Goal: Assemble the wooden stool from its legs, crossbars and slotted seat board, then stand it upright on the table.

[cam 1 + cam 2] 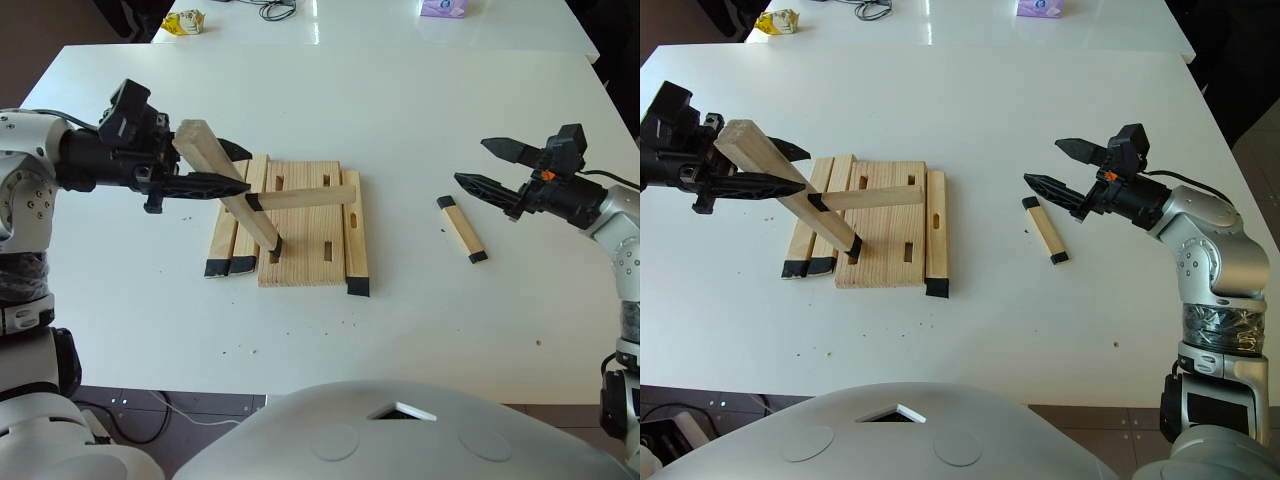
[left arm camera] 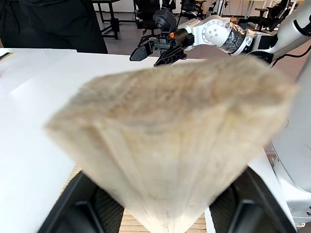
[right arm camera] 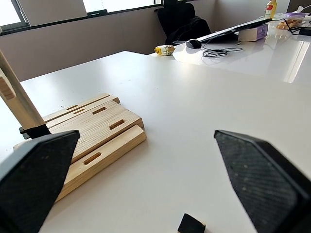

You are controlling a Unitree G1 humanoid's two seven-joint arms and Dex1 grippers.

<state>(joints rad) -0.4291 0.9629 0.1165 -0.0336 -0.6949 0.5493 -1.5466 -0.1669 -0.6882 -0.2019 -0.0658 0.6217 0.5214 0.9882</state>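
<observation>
White worktop (image 1: 400, 130) carries everything. Near its left edge the left gripper (image 1: 235, 167) clamps a leg (image 1: 225, 185) that slants down to the right, its black-tipped foot at a slot in the seat board (image 1: 310, 240). The board lies flat mid-table, with loose legs (image 1: 222, 250) alongside and a crossbar (image 1: 305, 197) held up above it, joined to the clamped leg. Further right lies a short bar (image 1: 462, 229), its long axis running toward the near edge. The right gripper (image 1: 470, 161) hovers with its fingers spread.

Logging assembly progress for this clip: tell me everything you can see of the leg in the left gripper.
The leg is a pale, square-section wooden bar with a dark lower tip. It leans, tip at a slot in the seat board, upper part clamped in the left gripper. A crossbar meets its middle.
</observation>
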